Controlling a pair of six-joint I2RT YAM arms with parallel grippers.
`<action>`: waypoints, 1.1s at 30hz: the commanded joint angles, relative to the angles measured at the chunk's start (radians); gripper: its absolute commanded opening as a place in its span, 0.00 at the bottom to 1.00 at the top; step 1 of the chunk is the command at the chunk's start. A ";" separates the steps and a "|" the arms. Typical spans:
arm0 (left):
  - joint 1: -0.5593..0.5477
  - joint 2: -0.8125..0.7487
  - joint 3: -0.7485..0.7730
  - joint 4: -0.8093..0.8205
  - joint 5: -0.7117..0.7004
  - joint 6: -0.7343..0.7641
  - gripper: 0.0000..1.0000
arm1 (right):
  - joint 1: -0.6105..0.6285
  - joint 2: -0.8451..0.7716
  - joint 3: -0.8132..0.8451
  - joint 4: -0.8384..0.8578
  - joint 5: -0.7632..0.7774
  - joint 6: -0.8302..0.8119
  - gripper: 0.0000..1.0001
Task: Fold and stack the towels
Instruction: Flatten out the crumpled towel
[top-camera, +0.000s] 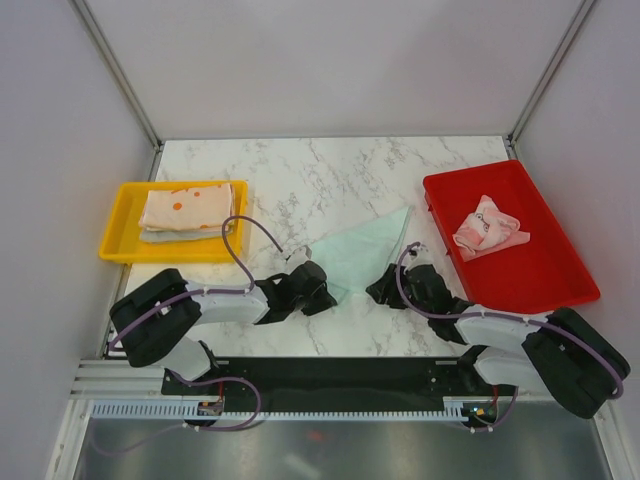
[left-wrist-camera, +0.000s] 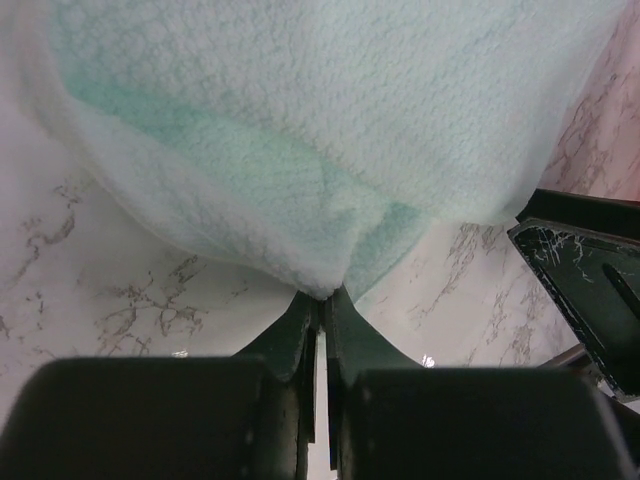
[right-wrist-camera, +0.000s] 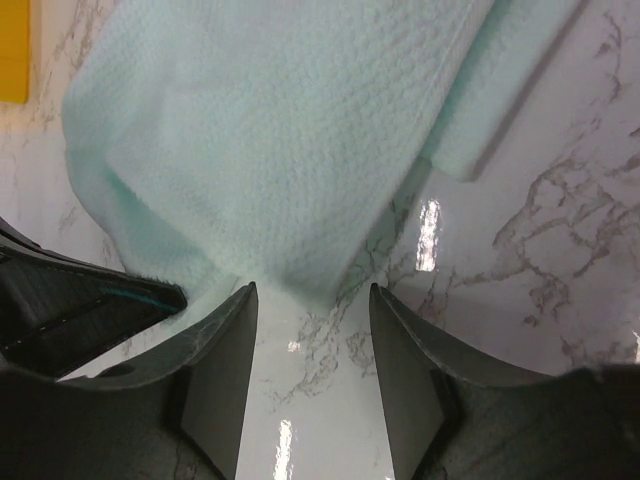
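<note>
Tight shut, the left pincer (left-wrist-camera: 322, 296) has the near corner of the mint towel (top-camera: 358, 250) pinched, cloth bunched right at the tips, no gap btwn the jaws. The right pincer (right-wrist-camera: 312, 294) is spread wide w/ nothing in it; the towel's near edge sits just at its mouth, unclasped. Both pincers are close together by the middle of the near edge of the counter (top-camera: 300, 170), left one nearer the cloth since it's got hold. From them the towel fans away toward the far-right corner, long axis near-centre to far-right, its tip ending just beside the red tray (top-camera: 545, 265). It's a rough triangle, doubled over on itself, fluffy pile, a second layer showing in the right wrist view. My read: fold half made; next move prob needs the right pincer to close on its bit of edge so both can carry along that axis. At the left edge the yellow tray (top-camera: 122, 225) holds the stack: orange-print towel (top-camera: 188, 207) on a grey-white towel (top-camera: 165, 237). The pink patterned towel (top-camera: 488, 228) lies crumpled in the red tray, unfolded.
</note>
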 joint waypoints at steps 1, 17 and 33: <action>-0.004 -0.012 0.002 -0.053 -0.050 0.007 0.02 | 0.008 0.080 -0.017 0.105 -0.029 0.021 0.56; -0.003 -0.227 0.112 -0.258 -0.013 0.246 0.02 | 0.051 -0.241 0.131 -0.301 0.029 0.039 0.00; -0.003 -0.770 0.581 -0.837 0.100 0.489 0.02 | 0.051 -0.607 0.830 -0.952 0.055 -0.024 0.00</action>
